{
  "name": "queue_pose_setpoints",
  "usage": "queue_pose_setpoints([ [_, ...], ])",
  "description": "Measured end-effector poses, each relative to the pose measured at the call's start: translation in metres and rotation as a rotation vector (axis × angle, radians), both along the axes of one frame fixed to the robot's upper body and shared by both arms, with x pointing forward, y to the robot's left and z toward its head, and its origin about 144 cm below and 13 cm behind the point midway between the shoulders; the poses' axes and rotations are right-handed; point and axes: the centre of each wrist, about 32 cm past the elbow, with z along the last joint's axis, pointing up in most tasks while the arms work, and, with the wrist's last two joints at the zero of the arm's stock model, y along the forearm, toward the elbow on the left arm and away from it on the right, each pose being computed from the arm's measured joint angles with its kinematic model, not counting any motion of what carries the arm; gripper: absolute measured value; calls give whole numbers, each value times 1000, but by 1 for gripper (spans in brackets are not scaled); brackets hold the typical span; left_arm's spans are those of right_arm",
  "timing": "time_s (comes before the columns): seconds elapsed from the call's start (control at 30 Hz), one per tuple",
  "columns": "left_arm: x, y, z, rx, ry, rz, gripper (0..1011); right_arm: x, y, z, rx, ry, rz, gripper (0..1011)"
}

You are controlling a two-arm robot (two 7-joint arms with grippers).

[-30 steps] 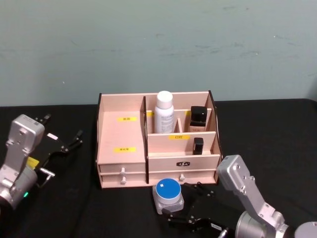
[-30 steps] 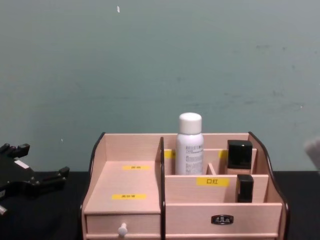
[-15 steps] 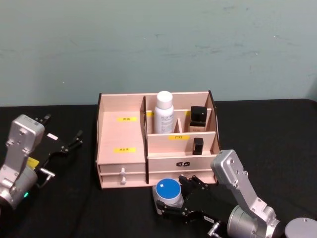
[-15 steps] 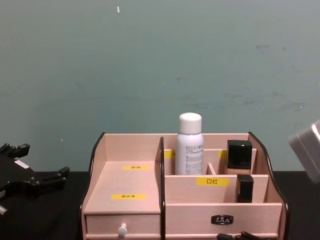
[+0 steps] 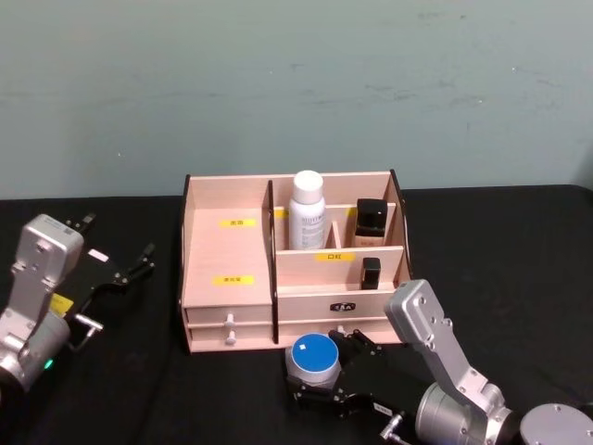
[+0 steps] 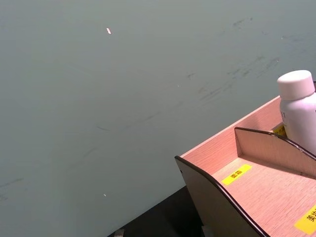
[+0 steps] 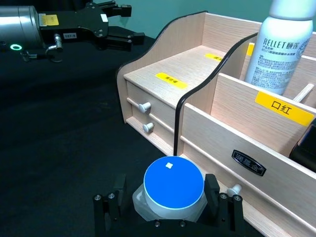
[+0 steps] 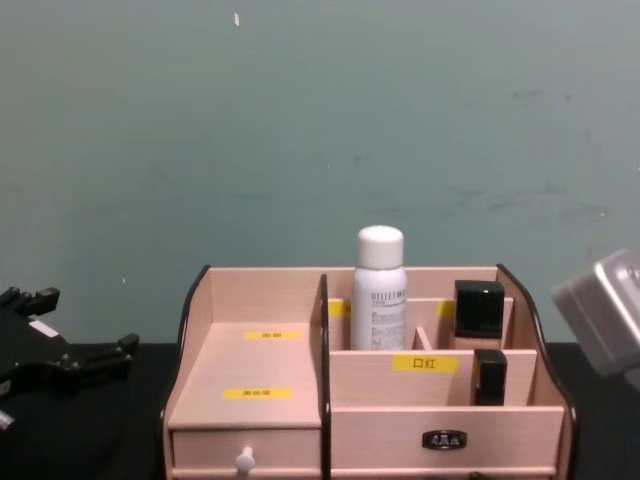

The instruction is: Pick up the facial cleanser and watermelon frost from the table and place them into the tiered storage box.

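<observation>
Down low, near side: right gripper point(image 7: 168, 210) is spread wide, one finger on each flank of the watermelon frost point(image 7: 173, 186), close in but not visibly clamping. Nothing is held.

The jar sits upright on the black table point(image 5: 500, 250), just in front of the tiered storage box point(image 5: 227, 250) and its right-hand drawer.

It is probably light and rigid. The frosted wall looks smooth, so it may slip. Best hold is on the squat body under the lid rim, not on the lid.

The facial cleanser point(image 5: 308, 209) is already standing in a far compartment.

Left gripper point(image 5: 118, 238) is parked at far left, fingers apart, empty.
</observation>
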Motion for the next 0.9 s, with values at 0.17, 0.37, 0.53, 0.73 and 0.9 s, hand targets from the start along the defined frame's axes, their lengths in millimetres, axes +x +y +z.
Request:
queue_pose_setpoints([
  [0.17, 0, 0, 0, 0, 0, 0, 1010, 3, 2, 0, -1, 4, 2, 1002],
  [0.37, 0, 0, 0, 0, 0, 0, 1010, 5, 2, 0, -5, 9, 2, 1002],
  [0.53, 0, 0, 0, 0, 0, 0, 1010, 6, 3, 0, -12, 15, 4, 1003],
  [0.73, 0, 0, 0, 0, 0, 0, 1009, 6, 3, 0, -12, 15, 4, 969],
  [0.9, 0, 0, 0, 0, 0, 0, 1010, 6, 3, 0, -11, 14, 4, 868],
])
